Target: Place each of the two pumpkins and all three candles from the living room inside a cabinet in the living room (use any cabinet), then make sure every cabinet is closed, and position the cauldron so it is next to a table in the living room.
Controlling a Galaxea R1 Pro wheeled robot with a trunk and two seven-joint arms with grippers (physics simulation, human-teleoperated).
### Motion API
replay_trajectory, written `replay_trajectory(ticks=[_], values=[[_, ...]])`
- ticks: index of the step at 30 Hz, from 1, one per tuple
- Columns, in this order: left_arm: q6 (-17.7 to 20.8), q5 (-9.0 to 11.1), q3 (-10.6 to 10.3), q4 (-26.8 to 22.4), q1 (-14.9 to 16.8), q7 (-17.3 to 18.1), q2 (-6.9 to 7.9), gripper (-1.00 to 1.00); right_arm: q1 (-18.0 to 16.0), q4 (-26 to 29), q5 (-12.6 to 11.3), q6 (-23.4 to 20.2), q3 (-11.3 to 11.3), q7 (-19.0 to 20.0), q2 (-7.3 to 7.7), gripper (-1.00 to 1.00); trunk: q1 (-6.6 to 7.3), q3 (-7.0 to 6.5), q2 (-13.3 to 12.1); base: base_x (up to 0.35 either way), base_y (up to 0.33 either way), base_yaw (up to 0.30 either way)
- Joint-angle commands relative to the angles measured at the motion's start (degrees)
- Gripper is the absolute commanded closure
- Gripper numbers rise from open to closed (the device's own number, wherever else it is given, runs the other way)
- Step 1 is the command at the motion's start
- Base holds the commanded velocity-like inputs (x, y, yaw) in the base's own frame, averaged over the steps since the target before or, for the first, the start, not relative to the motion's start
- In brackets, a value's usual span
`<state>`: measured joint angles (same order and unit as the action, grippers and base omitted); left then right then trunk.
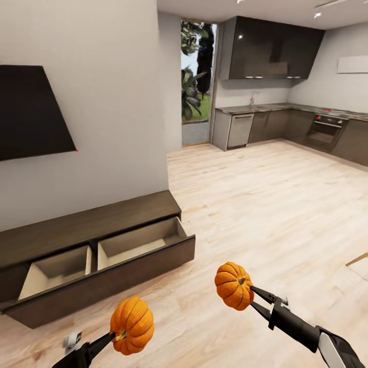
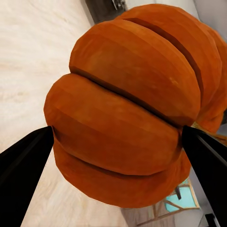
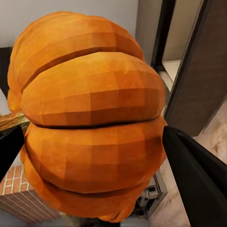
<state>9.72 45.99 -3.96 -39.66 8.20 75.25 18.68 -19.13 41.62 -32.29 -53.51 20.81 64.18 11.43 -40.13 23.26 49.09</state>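
Observation:
I hold two orange ribbed pumpkins above the plank floor. My left gripper (image 1: 118, 335) is shut on the left pumpkin (image 1: 132, 325), which looms close between black fingers (image 2: 23, 161) in the left wrist view as pumpkin (image 2: 127, 109). My right gripper (image 1: 251, 297) is shut on the right pumpkin (image 1: 233, 285), seen up close in the right wrist view as pumpkin (image 3: 90, 118) beside a finger (image 3: 198, 175). The low dark brown cabinet (image 1: 87, 225) stands ahead to the left against the wall. Its wide drawer (image 1: 112, 283) is pulled out, with two pale compartments bare. Candles, cauldron and table are out of view.
A black TV (image 1: 30, 115) hangs on the wall above the cabinet. Light wood floor (image 1: 266, 204) runs ahead to a dark kitchen (image 1: 286, 122) at the back right, beside a glass door (image 1: 197, 82). A thin brown edge (image 1: 358, 258) shows at the far right.

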Motion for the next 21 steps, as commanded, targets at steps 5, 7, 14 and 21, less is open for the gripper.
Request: replay_trajectory(ticks=[5,7,14,21], values=[[0.8,0.6,-0.3,0.0,0.1,0.1,0.12,1.0,0.0,0.0,-0.5,-0.6,0.0,0.2,0.0,1.0,-0.01,0.06,0.0,0.137,-0.118,0.289],[0.8,0.6,-0.3,0.0,0.1,0.1,0.11,1.0,0.0,0.0,-0.6,-0.6,0.0,0.2,0.0,1.0,-0.01,0.06,0.0,0.222,-0.185,0.289],[0.8,0.6,-0.3,0.0,0.1,0.0,0.12,1.0,0.0,0.0,-0.6,-0.6,0.0,0.2,0.0,1.0,-0.01,0.06,0.0,0.24,-0.197,0.289],[0.8,0.6,-0.3,0.1,0.1,0.0,0.12,1.0,0.0,0.0,-0.6,-0.6,-0.1,0.2,0.0,1.0,-0.01,0.06,0.0,0.252,-0.201,0.289]])
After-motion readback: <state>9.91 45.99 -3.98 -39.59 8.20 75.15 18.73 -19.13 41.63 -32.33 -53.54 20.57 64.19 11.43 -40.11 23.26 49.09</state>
